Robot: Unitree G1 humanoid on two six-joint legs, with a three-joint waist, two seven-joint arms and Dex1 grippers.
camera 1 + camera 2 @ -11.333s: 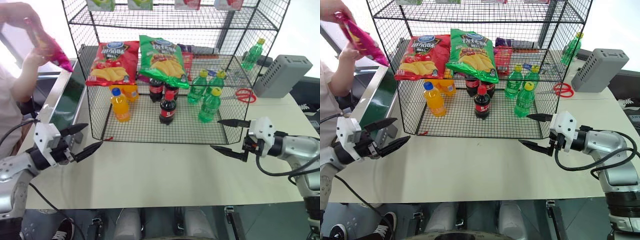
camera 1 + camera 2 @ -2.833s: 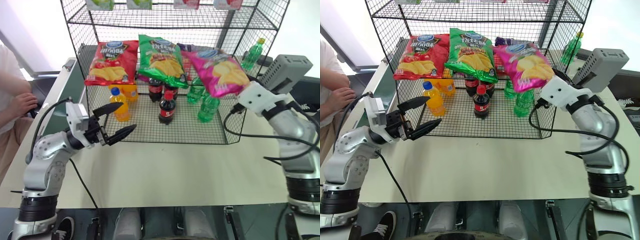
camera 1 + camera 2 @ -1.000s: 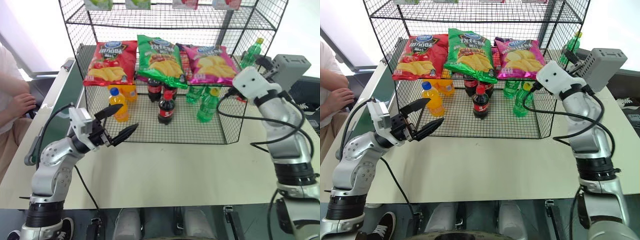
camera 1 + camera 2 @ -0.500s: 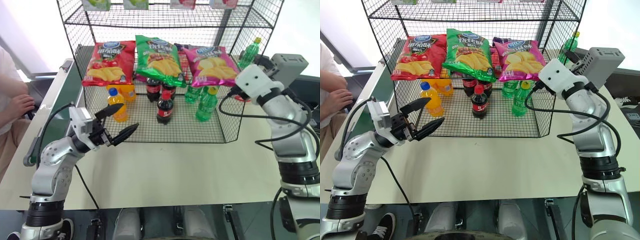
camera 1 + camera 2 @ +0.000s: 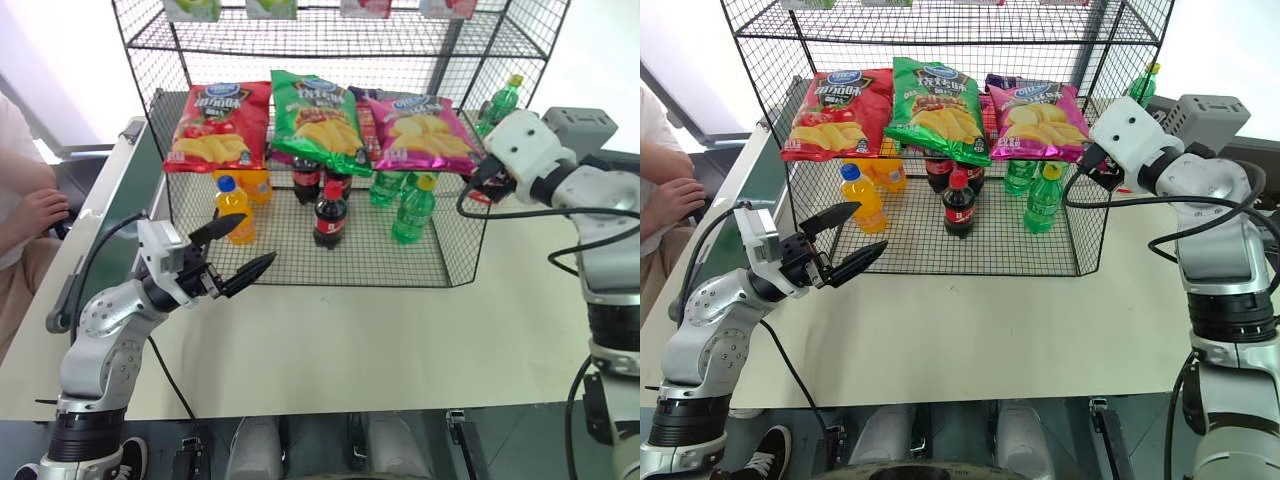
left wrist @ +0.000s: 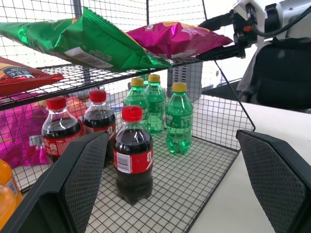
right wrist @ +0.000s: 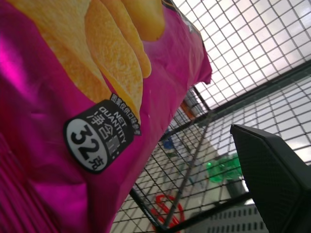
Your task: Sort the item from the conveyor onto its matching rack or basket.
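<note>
We judge the sorting nearly done: the pink chip bag (image 5: pixel 425 122) lies on the rack (image 5: pixel 330 215), at three o'clock of the green bag (image 5: pixel 322 118). Our right gripper (image 6: pixel 219 35) stands open at its edge; our left gripper (image 5: pixel 237 255) hangs open, empty.

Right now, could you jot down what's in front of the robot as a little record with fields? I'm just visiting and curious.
pink chip bag: lying on the middle shelf of the black wire rack, at the right end of the row
red chip bag: same shelf, left end
green chip bag: same shelf, between the other two
bottles: orange, cola and green ones on the shelf below
conveyor: left of the rack
left claw: open, holding nothing
right claw: open, around the pink bag's right edge
person's hand: resting at far left
</note>
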